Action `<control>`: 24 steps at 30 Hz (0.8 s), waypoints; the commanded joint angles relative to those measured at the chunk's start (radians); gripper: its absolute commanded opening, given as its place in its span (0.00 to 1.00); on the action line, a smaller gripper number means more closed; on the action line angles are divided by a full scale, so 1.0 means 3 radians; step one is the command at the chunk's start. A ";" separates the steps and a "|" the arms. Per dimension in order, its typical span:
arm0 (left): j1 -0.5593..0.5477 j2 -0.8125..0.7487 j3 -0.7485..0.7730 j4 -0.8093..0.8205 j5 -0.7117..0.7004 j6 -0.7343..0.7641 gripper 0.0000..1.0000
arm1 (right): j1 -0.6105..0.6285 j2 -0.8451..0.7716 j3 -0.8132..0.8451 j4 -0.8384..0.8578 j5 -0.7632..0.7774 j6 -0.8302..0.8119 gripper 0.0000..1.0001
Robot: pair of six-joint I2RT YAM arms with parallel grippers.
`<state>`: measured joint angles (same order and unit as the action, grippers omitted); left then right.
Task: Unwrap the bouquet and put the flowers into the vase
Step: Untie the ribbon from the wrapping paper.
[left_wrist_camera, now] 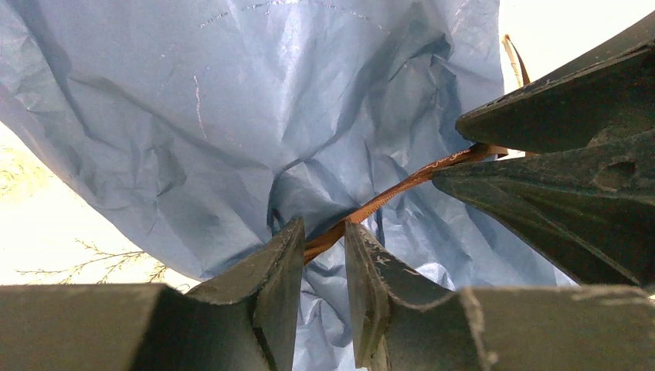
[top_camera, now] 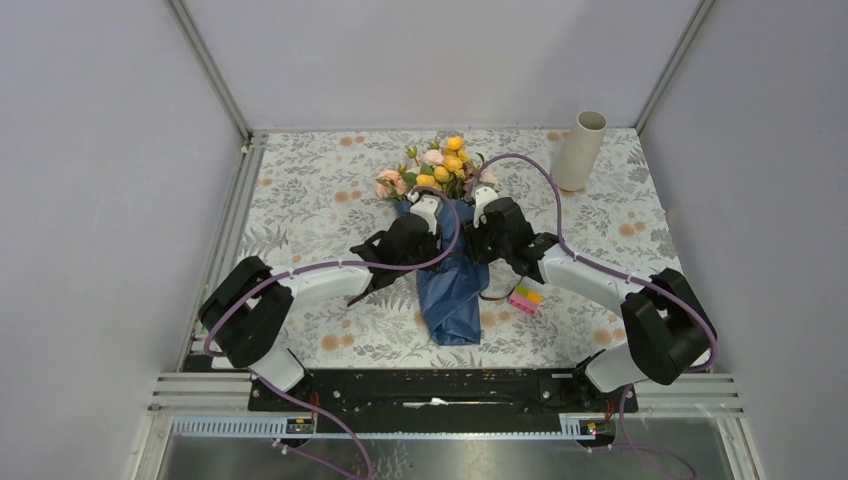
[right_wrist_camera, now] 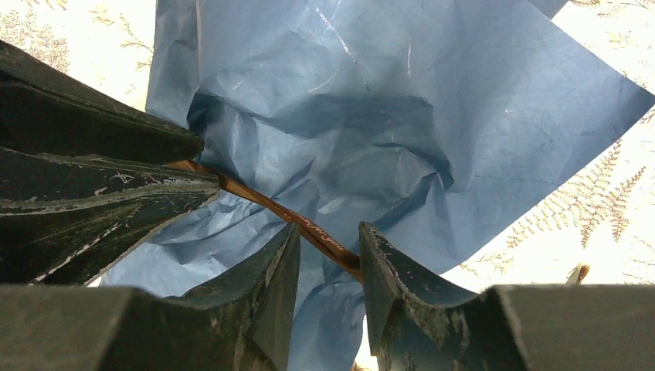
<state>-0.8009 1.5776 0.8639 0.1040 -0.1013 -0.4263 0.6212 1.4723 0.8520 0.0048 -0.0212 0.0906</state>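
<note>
Flowers (top_camera: 440, 168) in yellow, pink and cream fan out toward the far side of the table (top_camera: 300, 200). The bouquet (top_camera: 450, 275) they belong to lies flat near the middle of the floral cloth, and its blue paper (top_camera: 455, 310) runs back to a crumpled tail that points at the arm bases. The wrap is on, and a brown ribbon (left_wrist_camera: 386, 193) crosses it.

Both arms reach in from either side and meet over the upper part of the wrap, just below the blooms. The left hand (left_wrist_camera: 323, 236) hangs right over the crinkled paper, with the ribbon passing through the slot between its fingers (left_wrist_camera: 274, 267). The fingers stand a little apart and blue paper shows beside the ribbon, so the hand is released rather than clenched.

The right hand (right_wrist_camera: 330, 236) faces it from the other side, tip close to tip. The same ribbon runs slantwise between its fingers (right_wrist_camera: 390, 267), lying against one and clear of the other, with nothing clamped. Between the two hands the ribbon shows as one straight line across the paper.

The vase (top_camera: 580, 150) stands in the far right corner, well apart from the bouquet. A small pile of pink, yellow and green toy bricks (top_camera: 525, 297) sits on the cloth just beside the right forearm, near the paper's right edge
</note>
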 commanded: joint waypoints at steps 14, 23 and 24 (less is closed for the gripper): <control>0.0011 0.0070 0.0151 0.0213 0.0095 -0.0048 0.09 | -0.0036 -0.0058 0.0095 0.0005 0.0008 -0.0046 0.39; 0.0018 -0.0381 -0.0120 0.0295 -0.0125 -0.0180 0.00 | -0.0104 -0.0153 0.0071 0.0005 -0.0070 -0.0040 0.39; 0.0021 -0.0413 -0.0147 0.0297 -0.0127 -0.0187 0.00 | -0.0114 -0.0171 0.0065 0.0005 -0.0094 -0.0026 0.39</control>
<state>-0.8001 1.5448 0.8467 0.1177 -0.1047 -0.4587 0.6060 1.4681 0.8532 0.0048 -0.0212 0.0868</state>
